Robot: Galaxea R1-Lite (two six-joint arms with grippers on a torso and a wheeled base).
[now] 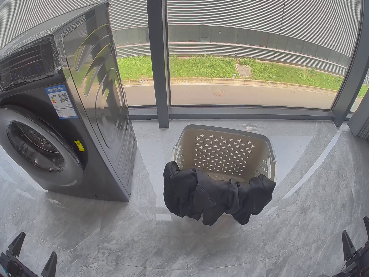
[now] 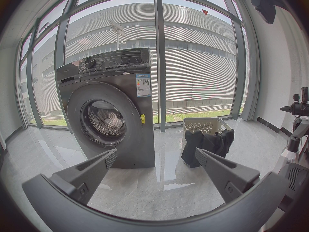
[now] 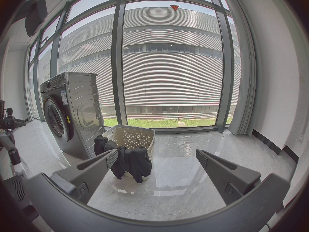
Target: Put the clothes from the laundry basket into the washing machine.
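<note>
Hanging over the near rim of a cream laundry basket (image 1: 225, 132) is a bundle of black clothes (image 1: 215, 199), draped half inside and half down the outer wall. The basket sits on a pale marble floor (image 1: 115, 235) in front of a tall window (image 1: 250, 58). The dark grey washing machine (image 1: 96, 108) stands near it on the robot's left, angled toward the room. Its round door (image 1: 36, 151) looks shut, though reflections make that hard to confirm. The left gripper (image 1: 34, 247) and right gripper (image 1: 355, 227) are both low and well apart from the basket, each with fingers spread wide and nothing between them. Judging by this, the task is at its very start, with nothing picked up yet. The next move likely calls for one arm to reach the draped cloth and pinch a thick fold. The door will probably need opening before anything can go in.
</note>
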